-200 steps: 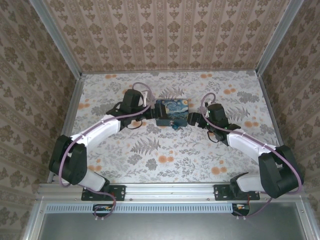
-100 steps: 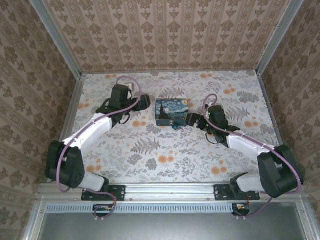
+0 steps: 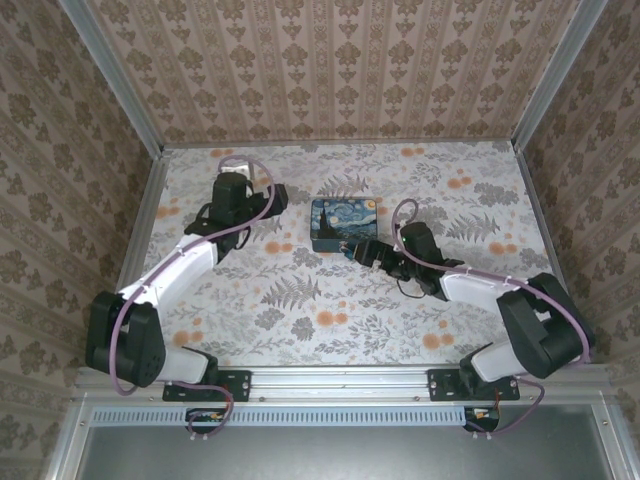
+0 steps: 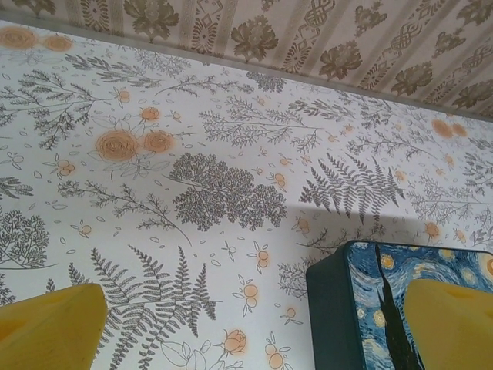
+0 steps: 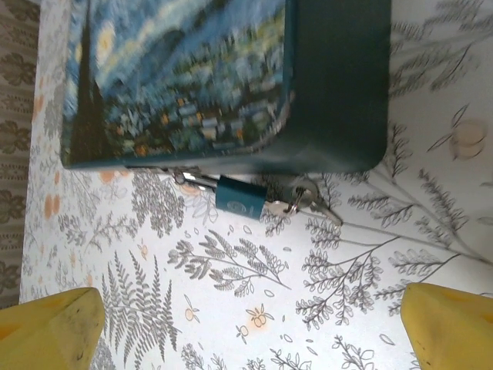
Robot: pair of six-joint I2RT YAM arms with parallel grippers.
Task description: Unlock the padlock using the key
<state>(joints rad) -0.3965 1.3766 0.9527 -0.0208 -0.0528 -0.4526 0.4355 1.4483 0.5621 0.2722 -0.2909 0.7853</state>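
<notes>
Tiny teal metal padlock [image 5: 239, 198] hangs off the Starry Night printed box [image 5: 192, 69], silver key [image 5: 308, 202] at its end; right fingers [image 5: 54, 331] gape toward it for the key, left fingers [image 4: 46, 324] spread, idle

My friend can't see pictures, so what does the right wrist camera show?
A tiny teal padlock hangs on the edge of a Starry Night box, keys at its end. The open right gripper hovers over the flowery table.
</notes>
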